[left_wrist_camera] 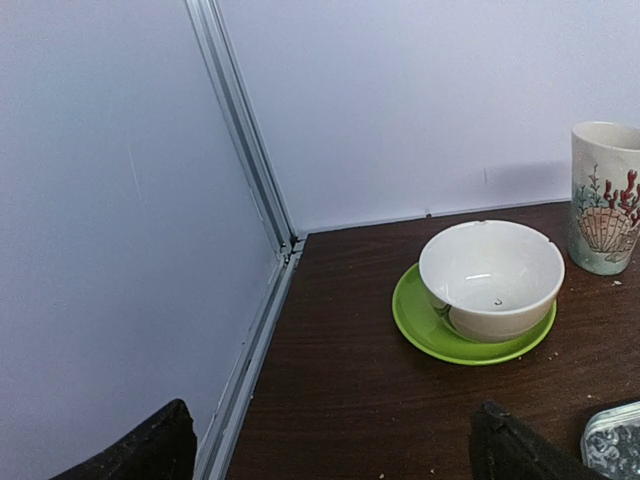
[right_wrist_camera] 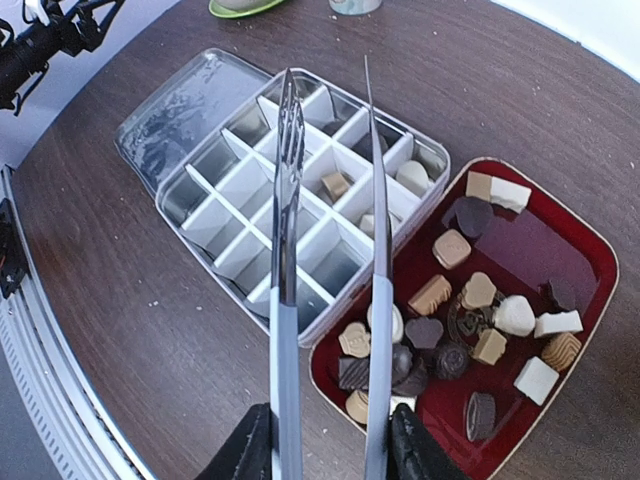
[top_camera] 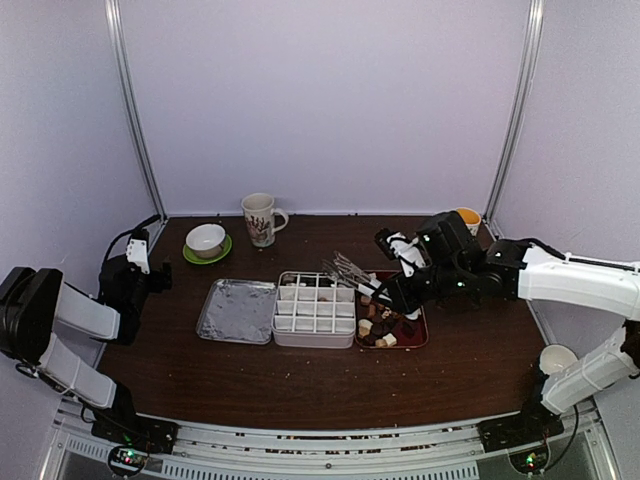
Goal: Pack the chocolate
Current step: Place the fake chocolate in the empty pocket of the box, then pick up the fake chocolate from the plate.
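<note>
Several chocolate pieces (right_wrist_camera: 470,300), dark, tan and white, lie in the dark red tray (right_wrist_camera: 575,235); the tray also shows in the top view (top_camera: 421,335). A few pieces (right_wrist_camera: 335,185) sit in far cells of the white compartment box (right_wrist_camera: 250,225), which lies left of the tray in the top view (top_camera: 316,310). My right gripper (right_wrist_camera: 330,452) is part open, holding the metal tongs (right_wrist_camera: 285,200). The tong arms stand apart and empty over the box and the tray's near edge. My left gripper (left_wrist_camera: 330,455) is open and empty at the table's far left (top_camera: 140,262).
The box's clear lid (top_camera: 238,310) lies left of the box. A white bowl (left_wrist_camera: 490,280) on a green saucer (left_wrist_camera: 420,320) and a patterned mug (left_wrist_camera: 605,195) stand at the back left. A yellow cup (top_camera: 468,216) stands back right, a white cup (top_camera: 556,358) front right.
</note>
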You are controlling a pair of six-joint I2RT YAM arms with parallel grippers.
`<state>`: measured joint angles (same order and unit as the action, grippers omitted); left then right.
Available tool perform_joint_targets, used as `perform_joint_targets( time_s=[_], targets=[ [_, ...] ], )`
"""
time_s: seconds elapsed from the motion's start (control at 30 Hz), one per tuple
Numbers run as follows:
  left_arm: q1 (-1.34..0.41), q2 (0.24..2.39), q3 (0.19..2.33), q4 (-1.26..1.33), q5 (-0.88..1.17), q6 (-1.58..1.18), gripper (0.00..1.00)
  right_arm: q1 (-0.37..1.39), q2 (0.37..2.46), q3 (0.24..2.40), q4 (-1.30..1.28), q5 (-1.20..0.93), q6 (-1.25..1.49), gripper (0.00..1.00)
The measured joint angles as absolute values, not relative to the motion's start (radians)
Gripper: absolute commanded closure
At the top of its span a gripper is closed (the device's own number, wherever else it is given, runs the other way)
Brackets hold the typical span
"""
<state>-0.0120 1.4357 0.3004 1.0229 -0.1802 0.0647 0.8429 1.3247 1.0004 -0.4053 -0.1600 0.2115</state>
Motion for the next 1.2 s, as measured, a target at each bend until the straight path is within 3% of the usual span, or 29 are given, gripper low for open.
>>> perform_joint_targets(
  time_s=[0.7,1.2],
  targets=[
    [-0.012,1.436,0.300,1.023,-0.180,0.065,0.02,0.804,1.117,0.895,-0.645,-0.048,0.249,0.64],
    [-0.012,1.436,0.295,1.044,-0.132,0.080,0.02,0.714,1.191,0.890,-0.792,-0.054,0.268,0.64]
  ],
)
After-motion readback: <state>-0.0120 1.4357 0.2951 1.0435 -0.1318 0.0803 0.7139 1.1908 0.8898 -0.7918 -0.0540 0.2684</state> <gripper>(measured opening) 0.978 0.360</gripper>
